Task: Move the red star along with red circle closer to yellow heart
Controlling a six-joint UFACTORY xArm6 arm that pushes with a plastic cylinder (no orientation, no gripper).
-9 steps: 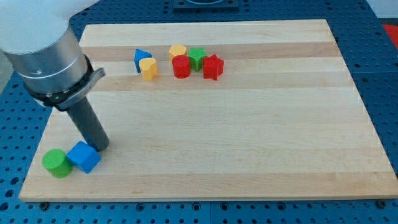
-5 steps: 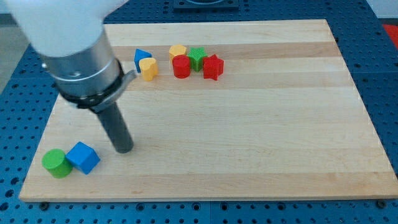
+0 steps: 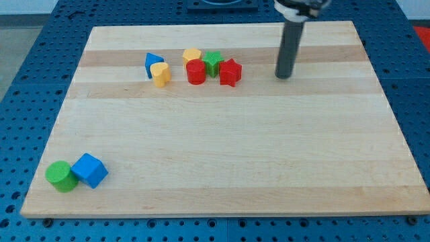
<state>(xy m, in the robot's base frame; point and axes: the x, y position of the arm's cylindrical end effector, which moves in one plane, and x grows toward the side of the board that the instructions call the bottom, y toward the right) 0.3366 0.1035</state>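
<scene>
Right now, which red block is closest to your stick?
The red star. It sits at the right end of the cluster, on the side facing my tip, with a gap between them. The red circle lies farther left.

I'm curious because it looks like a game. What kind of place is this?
Probably a robot lab workbench. A wooden board sits on a blue table full of holes, and my tip stands apart, to the view's right of the red star.
</scene>
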